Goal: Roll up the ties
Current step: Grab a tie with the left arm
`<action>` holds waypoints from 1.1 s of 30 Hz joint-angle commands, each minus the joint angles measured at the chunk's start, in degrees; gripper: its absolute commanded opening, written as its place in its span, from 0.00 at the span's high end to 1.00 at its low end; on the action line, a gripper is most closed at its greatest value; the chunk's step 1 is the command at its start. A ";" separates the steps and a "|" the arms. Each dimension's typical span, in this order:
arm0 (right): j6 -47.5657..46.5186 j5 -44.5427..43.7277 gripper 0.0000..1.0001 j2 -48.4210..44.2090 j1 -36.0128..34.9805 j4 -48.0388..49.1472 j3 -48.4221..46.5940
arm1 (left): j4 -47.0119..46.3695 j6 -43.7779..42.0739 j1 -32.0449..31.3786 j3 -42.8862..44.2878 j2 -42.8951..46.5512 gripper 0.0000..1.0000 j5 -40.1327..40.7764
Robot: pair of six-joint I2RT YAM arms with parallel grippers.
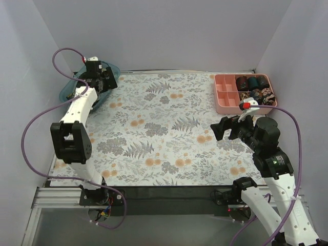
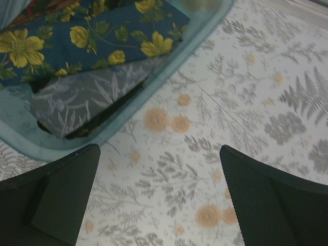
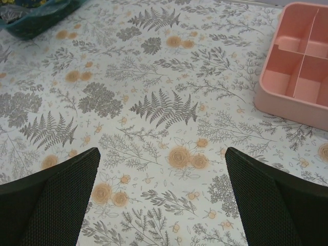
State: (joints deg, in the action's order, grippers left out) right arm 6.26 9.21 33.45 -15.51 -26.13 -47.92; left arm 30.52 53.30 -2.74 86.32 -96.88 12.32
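Nearby, my right end effector [image 3: 161, 151] hangs released over the worktop [image 1: 164, 128], ready to assist. Beyond, rolled ties [image 1: 253, 82] sit in the pink tray [image 1: 225, 100]. My left end effector [image 2: 159, 148], spread, hovers beside the bin [image 2: 169, 72] of unrolled ties [image 2: 87, 41], presumably to fetch one.

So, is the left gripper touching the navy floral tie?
Apart. Left wrist view: the open left gripper hangs over tablecloth, the teal bin rim between it and the navy floral tie.

Two black two-finger tools are mine: left tool [image 2: 159, 205], right tool [image 3: 161, 202]. One translucent teal plastic bin [image 1: 65, 92] shows two flat ties: one navy necktie with yellow flowers [image 2: 102, 46], one grey leaf-patterned necktie [image 2: 87, 102]. One pink divided plastic tray [image 1: 225, 100] carries roughly five rolled tie coils [image 1: 241, 81].
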 commanded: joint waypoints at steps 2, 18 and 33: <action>0.15 2.74 0.02 0.74 -0.31 -0.06 0.02 | 2.78 1.63 6.42 11.74 -10.13 0.02 2.98; 4.19 0.98 0.01 1.88 -0.40 -0.68 1.78 | -1.86 -3.55 13.55 27.59 -31.88 0.02 -0.19; 7.45 2.13 0.02 2.41 -0.31 -1.82 4.06 | -14.61 -5.74 13.47 20.64 -36.54 0.46 -4.58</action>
State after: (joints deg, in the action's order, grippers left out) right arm 12.47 10.70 35.75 -15.51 -28.27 -44.10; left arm 19.14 49.43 10.76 108.31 -133.86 9.63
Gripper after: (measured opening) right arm 0.985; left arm 0.623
